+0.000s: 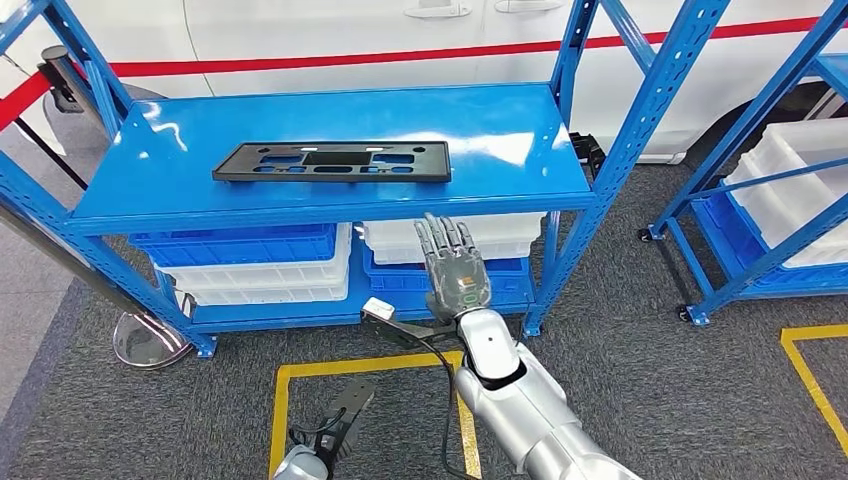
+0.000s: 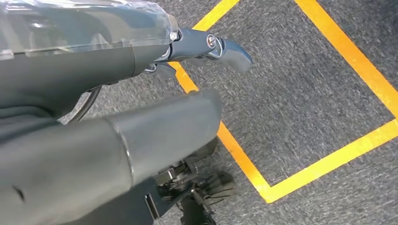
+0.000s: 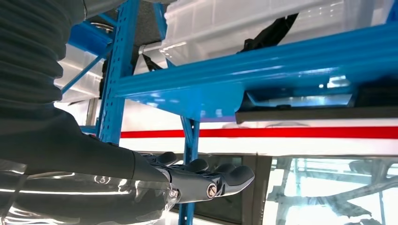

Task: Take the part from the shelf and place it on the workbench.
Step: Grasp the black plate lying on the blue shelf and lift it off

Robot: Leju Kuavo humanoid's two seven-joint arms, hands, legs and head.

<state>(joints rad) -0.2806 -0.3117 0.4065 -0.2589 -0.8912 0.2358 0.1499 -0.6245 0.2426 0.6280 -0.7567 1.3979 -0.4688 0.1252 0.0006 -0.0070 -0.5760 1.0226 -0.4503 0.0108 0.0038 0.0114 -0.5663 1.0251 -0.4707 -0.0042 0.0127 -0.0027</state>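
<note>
While the black part (image 1: 332,162) lies on the blue shelf (image 1: 500,140), my right hand (image 1: 455,270) reaches up, fingers straight, empty; my left hand (image 1: 340,420) hangs, seemingly loose; no writing legible.

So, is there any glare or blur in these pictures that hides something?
Head view: sharp; white glare patches on the blue shelf top, beside the black part, which stays clear. Left wrist view: the left hand close and soft. Right wrist view: bright background behind the right hand.
</note>
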